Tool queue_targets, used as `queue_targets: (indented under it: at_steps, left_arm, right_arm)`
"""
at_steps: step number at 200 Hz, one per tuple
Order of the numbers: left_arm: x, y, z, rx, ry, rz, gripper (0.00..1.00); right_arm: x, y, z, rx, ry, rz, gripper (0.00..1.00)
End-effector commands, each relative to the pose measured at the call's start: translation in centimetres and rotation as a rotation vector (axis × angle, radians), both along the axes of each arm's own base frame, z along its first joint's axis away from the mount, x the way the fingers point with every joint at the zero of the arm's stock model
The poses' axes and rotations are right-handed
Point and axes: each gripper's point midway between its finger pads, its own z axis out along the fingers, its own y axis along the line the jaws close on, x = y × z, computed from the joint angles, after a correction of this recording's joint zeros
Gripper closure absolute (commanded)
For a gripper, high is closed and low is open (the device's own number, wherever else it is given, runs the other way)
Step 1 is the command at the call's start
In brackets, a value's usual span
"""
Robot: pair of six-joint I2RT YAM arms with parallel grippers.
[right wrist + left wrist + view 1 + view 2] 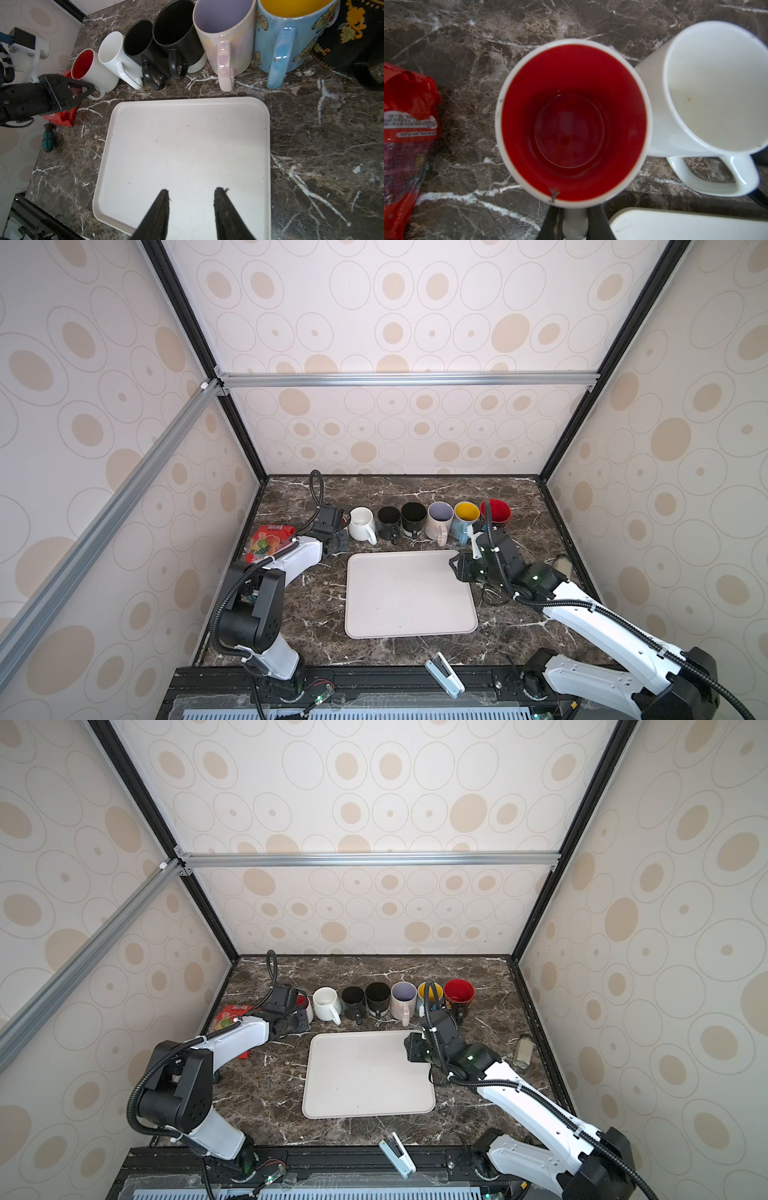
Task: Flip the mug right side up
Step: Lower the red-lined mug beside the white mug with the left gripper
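Mug with red interior [300, 1001], top views: it stands at the left end of the row of mugs along the counter's [490, 986] rear part, mostly hidden behind the left arm's wrist, just beside the white mug [326, 1002]. A white tray [409, 593] lies mid-counter.

Left wrist view: the mug [573, 122] stands mouth up on the counter, rim touching or nearly touching the white mug. The left gripper [574, 224] is clamped on its white handle, a dark finger on either side. A red snack bag [406, 133] lies nearby.

Right wrist view: the right gripper [191, 197] hovers over the tray, jaws apart and empty. The red-lined mug [91, 68] is upright at the row's far end. A green-handled screwdriver [48, 139] lies near the counter's left edge.
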Motion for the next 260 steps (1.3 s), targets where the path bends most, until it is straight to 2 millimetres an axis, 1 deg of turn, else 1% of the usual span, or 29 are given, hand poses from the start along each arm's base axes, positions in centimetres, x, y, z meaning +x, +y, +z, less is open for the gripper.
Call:
queue_targets:
  at_steps: [1,36,62,94,165,172,182,199,206,214,221,231,240,252,260]
  left_arm:
    - [2.0,0.0,2.1,-0.023,-0.100,0.022,1.00]
    - [2.1,-0.2,1.9,-0.029,-0.098,0.014,1.00]
    - [2.1,-0.3,1.4,-0.031,-0.086,0.010,1.00]
    - [2.3,-0.6,1.1,-0.041,-0.087,0.005,1.00]
    - [2.4,0.0,0.2,-0.008,-0.058,0.030,1.00]
    - [2.4,0.1,0.2,-0.006,-0.058,0.030,0.96]
    - [2.4,0.1,0.4,-0.010,-0.064,0.029,0.85]
    - [2.4,-0.1,0.7,-0.018,-0.079,0.019,0.71]
    - [2.4,-0.2,0.8,-0.023,-0.085,0.017,0.68]
    - [2.4,-0.3,1.2,-0.034,-0.101,0.014,0.63]
    - [2.4,-0.4,1.5,-0.042,-0.116,0.010,0.56]
    - [2.3,-0.5,1.9,-0.052,-0.130,0.006,0.49]
    - [2.2,-0.6,2.3,-0.056,-0.140,-0.001,0.41]
    - [2.1,-0.5,3.1,-0.054,-0.156,0.002,0.32]
    - [2.1,-0.3,3.7,-0.052,-0.169,0.004,0.23]
  right_arm:
    - [-0.2,-0.4,-0.4,-0.016,0.007,0.000,0.62]
    - [-0.2,-0.4,-0.4,-0.007,0.006,-0.001,0.62]
    - [-0.2,-0.2,-0.8,-0.011,0.016,0.002,0.62]
    - [-0.2,-0.2,-0.9,-0.008,0.015,0.000,0.62]
    - [-0.1,-0.3,-1.2,-0.014,0.022,-0.003,0.61]
    - [-0.1,-0.2,-1.3,-0.014,0.024,-0.001,0.61]
    - [-0.1,-0.2,-1.3,-0.013,0.024,0.001,0.61]
    - [-0.1,-0.1,-1.3,-0.009,0.026,0.002,0.61]
    - [-0.1,-0.1,-1.3,-0.006,0.029,0.002,0.61]
    - [-0.2,0.1,-1.2,0.002,0.027,0.005,0.61]
    - [-0.2,0.1,-1.2,0.009,0.025,0.007,0.61]
    - [-0.2,0.2,-1.2,0.022,0.021,0.005,0.61]
    - [-0.1,0.3,-1.3,0.026,0.020,0.008,0.61]
    - [-0.1,0.4,-1.4,0.023,0.024,0.007,0.61]
    - [0.0,0.5,-1.4,0.023,0.025,0.011,0.61]
